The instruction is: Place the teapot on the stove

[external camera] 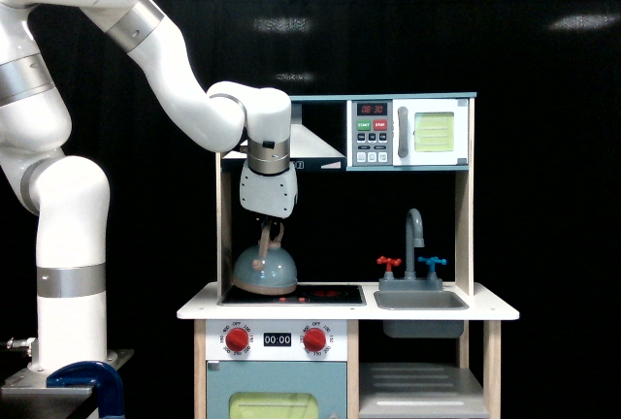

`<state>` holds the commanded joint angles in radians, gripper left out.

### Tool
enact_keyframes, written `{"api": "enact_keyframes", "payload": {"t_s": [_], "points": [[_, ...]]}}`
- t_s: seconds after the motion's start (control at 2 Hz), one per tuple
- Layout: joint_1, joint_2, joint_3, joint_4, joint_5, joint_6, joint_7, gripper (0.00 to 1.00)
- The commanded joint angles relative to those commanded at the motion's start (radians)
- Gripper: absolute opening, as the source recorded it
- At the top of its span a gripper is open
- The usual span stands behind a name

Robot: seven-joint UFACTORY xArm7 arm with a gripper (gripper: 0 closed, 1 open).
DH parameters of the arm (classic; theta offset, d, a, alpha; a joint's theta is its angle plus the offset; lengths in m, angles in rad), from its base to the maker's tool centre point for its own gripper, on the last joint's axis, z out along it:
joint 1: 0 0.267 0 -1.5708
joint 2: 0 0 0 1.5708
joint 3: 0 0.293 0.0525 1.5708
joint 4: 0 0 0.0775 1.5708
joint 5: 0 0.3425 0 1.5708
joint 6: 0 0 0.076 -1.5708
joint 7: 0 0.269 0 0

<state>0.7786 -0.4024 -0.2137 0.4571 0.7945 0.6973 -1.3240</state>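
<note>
Exterior view, L to R.

Arm: white xArm7 column at far L, elbow reaching R to the play kitchen. Wrist points down at a slant over the L end of the counter.

Gripper: closed on the upright loop handle of the teapot. Fingers mostly hidden behind the wrist housing, but the handle runs up directly into them, so judged a firm hold.

Teapot: hangs directly below the gripper, slightly tilted, R side lower. Spout side not discernible. Base rim sits at or just above the stove, over its L portion. Contact vs. small gap: cannot tell from this angle.

Stove: black panel, red burner marks visible to the R of the teapot.

Further R: sink w/ grey faucet, well apart from the teapot. Microwave on the upper shelf, clear of the arm.

Key relation: load is under the tool, axis slightly tilted, already over the target. Judgement: remaining move is a short straight descent, if any, then release. Risk: the teapot's L edge lies near the stove's L border.
</note>
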Motion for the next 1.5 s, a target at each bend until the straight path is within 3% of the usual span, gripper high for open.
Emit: {"api": "enact_keyframes", "payload": {"t_s": [0.5, 1.0, 1.5], "points": [[0.015, 0.003, 0.016, -0.006, 0.019, -0.02, 0.007, 1.0], [-0.112, -0.195, -0.02, -0.042, -0.165, 0.159, 0.085, 1.0], [-0.248, -0.312, -0.163, 0.021, -0.356, 0.406, 0.054, 1.0]]}}
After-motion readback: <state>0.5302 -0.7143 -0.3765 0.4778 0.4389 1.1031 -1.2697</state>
